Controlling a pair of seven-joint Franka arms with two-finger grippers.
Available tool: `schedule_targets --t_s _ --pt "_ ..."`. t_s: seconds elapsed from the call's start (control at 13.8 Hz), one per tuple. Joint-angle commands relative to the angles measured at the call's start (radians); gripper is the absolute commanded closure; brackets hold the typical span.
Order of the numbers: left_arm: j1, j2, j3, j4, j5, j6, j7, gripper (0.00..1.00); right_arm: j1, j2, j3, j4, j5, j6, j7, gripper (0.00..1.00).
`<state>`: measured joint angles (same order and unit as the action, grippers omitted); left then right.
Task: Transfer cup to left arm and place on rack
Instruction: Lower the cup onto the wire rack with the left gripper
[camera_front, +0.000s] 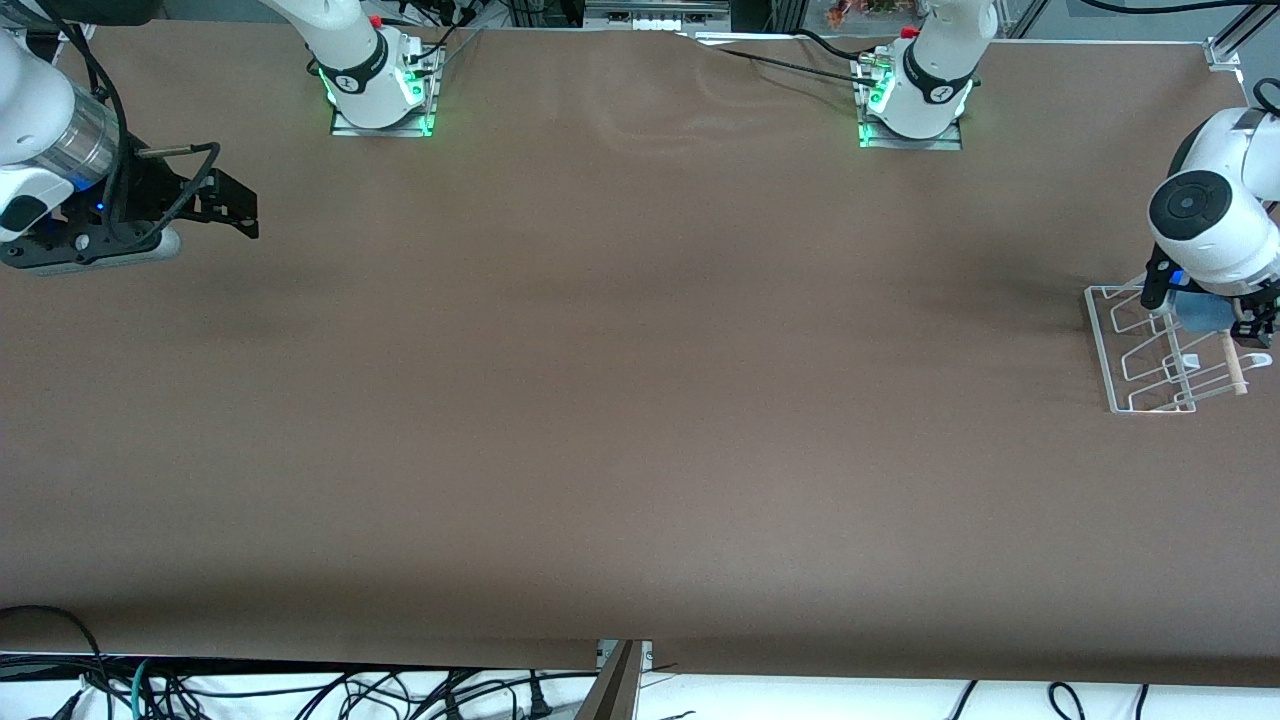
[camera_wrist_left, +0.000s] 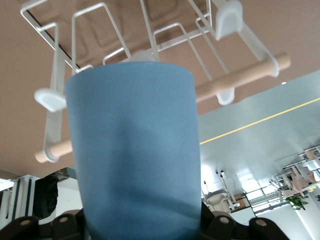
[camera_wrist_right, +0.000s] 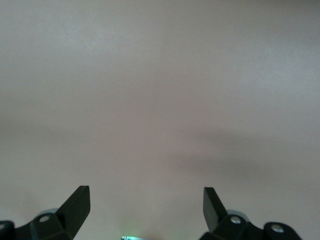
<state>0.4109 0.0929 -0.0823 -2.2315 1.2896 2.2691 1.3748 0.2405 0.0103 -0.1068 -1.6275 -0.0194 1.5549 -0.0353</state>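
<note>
Broad brown table (camera_front: 620, 400), bare across the middle, both arm bases along its top edge. At the right arm's end, right gripper (camera_front: 235, 210) hanging over bare cloth with fingers (camera_wrist_right: 77, 202) spread wide and nothing between them, idle and waiting, presumably parked clear since its share of the handover looks done. At the left arm's end, left arm (camera_front: 1210, 215) bent down over the rack (camera_front: 1115, 350), left gripper (camera_front: 1215, 315) clamped on the cup (camera_front: 1200, 310), held just above the wire frame. Cup gripped low at one end, the other end aimed at the upturned pegs (camera_wrist_left: 225, 17) and the pale wooden rod (camera_wrist_left: 240, 77) — likely so as to drop over a peg, mouth toward the rack, though open end or base toward the rack cannot be told. Cup not yet resting on the rack, by the look of it; placement seemingly the step in hand. Cup itself (camera_wrist_left: 135, 150) plain light blue, matte plastic, slightly tapered, no handle, no markings, filling much of the left wrist view.
</note>
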Motion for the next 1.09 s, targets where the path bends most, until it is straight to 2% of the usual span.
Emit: schedule_targets --t_s 0.0,0.43,0.58,0.65,0.72,1.01 --pt "0.005 -0.01 -0.004 -0.037 0.083 0.035 -0.081 1.0 0.013 0.01 0.002 0.023 -0.019 -0.012 -0.005 0.0" --pt "0.006 0.016 -0.001 -0.056 0.129 0.064 -0.164 1.0 0.028 0.01 0.002 0.023 -0.016 -0.01 -0.002 0.0" --pt "0.008 0.018 0.025 -0.056 0.132 0.087 -0.172 1.0 0.028 0.01 0.002 0.023 -0.016 -0.01 -0.002 0.0" --pt "0.008 0.018 0.029 -0.054 0.132 0.09 -0.174 0.69 0.028 0.011 0.002 0.023 -0.017 -0.01 -0.002 0.0" --pt "0.008 0.018 0.032 -0.053 0.132 0.09 -0.163 0.01 0.028 0.011 0.002 0.023 -0.016 -0.009 -0.002 0.0" --pt "0.008 0.014 0.03 -0.042 0.122 0.089 -0.163 0.0 0.03 0.019 0.007 0.034 -0.016 -0.009 -0.002 0.0"
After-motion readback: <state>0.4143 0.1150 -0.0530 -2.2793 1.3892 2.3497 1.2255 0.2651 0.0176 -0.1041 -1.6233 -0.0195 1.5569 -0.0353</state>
